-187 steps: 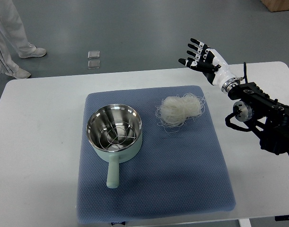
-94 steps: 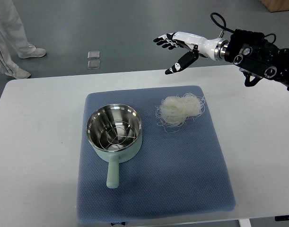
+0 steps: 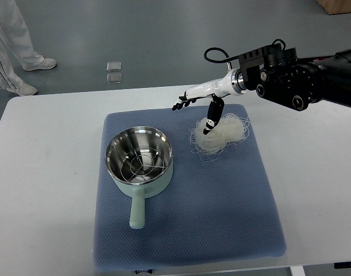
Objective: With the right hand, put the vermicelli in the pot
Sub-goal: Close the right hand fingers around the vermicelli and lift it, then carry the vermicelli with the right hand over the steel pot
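On the white tabletop (image 3: 49,172) a blue mat (image 3: 221,201) is laid, on which the empty pot (image 3: 139,158) and, near its right, the vermicelli (image 3: 227,133) are set. The reach-to-grasp step is judged in hand: the right hand (image 3: 199,99) is held over the bundle, fingers (image 3: 211,122) spread, thumb tip at the strands, nothing gripped. Lowering and closing are called for next.
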Motion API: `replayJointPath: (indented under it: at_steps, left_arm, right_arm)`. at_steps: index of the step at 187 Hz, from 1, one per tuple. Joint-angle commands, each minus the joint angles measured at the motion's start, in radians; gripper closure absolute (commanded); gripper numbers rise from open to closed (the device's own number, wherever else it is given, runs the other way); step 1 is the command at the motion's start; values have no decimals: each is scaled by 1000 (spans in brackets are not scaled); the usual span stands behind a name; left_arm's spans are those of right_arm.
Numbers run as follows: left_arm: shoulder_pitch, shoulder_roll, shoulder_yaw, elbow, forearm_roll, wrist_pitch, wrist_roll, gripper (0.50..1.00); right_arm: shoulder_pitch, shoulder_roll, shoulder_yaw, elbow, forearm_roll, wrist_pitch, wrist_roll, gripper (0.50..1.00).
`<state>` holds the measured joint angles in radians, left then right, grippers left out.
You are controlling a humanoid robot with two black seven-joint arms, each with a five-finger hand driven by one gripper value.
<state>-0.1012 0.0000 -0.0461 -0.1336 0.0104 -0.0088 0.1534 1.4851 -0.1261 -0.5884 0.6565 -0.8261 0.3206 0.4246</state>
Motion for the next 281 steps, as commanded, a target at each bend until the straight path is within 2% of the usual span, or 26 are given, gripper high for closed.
replayJointPath:
  at_steps: [1, 81, 102, 130, 155, 161, 162, 163, 164, 165, 166, 167, 168, 169, 170, 171, 172, 174, 230, 281]
  left_arm:
    - [0, 0, 0, 0, 0, 0, 0, 500]
    - [0, 0, 2, -1, 0, 1, 0, 500]
    - [-2, 0, 2, -1, 0, 0, 0, 500]
    - [0, 0, 2, 0, 0, 0, 0, 500]
    - [0, 0, 2, 0, 0, 1, 0, 500]
    - [0, 0, 2, 0, 0, 1, 0, 500]
    - [0, 0, 2, 0, 0, 1, 0, 500]
    - [0, 0, 2, 0, 0, 1, 0, 500]
    - [0, 0, 2, 0, 0, 0, 0, 500]
    - [0, 0, 2, 0, 0, 0, 0, 500]
    - [0, 0, 2, 0, 0, 1, 0, 500]
    - [0, 0, 2, 0, 0, 1, 0, 500]
    - [0, 0, 2, 0, 0, 1, 0, 500]
    - [0, 0, 2, 0, 0, 1, 0, 500]
    - [0, 0, 2, 0, 0, 1, 0, 500]
    - [0, 0, 2, 0, 0, 1, 0, 500]
    - [0, 0, 2, 0, 0, 1, 0, 500]
    - [0, 0, 2, 0, 0, 0, 0, 500]
    - [0, 0, 3, -1, 0, 1, 0, 500]
    - [0, 0, 3, 0, 0, 1, 0, 500]
  right_arm:
    - [-12, 6, -33, -1, -14, -5, -3, 587]
    - [-48, 5, -106, -14, -14, -41, -64, 597]
    - [-68, 6, -116, -26, -31, -61, -98, 603]
    - [-114, 29, -125, -55, -93, -118, -110, 638]
    - [-138, 37, -125, -80, -111, -127, -112, 754]
    - [-140, 37, -125, -83, -113, -127, -112, 810]
    - [-140, 37, -125, -83, -116, -127, -112, 836]
    - [-140, 37, -125, -83, -116, -127, -112, 836]
    - [-140, 37, -125, -83, -117, -127, -112, 866]
    - [-140, 37, -125, -83, -117, -127, -112, 867]
    - [-140, 37, -125, -83, -119, -127, -113, 899]
    - [-140, 37, -125, -83, -119, -127, -113, 899]
    - [-140, 37, -125, -83, -120, -127, -113, 934]
    - [-140, 37, -125, -83, -120, -127, -113, 934]
    - [-140, 37, -125, -83, -123, -127, -112, 963]
    - [-140, 37, -125, -83, -123, -127, -112, 963]
    - [-138, 37, -125, -84, -126, -126, -112, 989]
    - [-140, 37, -125, -84, -130, -126, -113, 1000]
    - [-69, 23, -99, -83, -119, -143, -112, 1000]
    - [14, 19, 28, -74, -93, -141, -110, 1000]
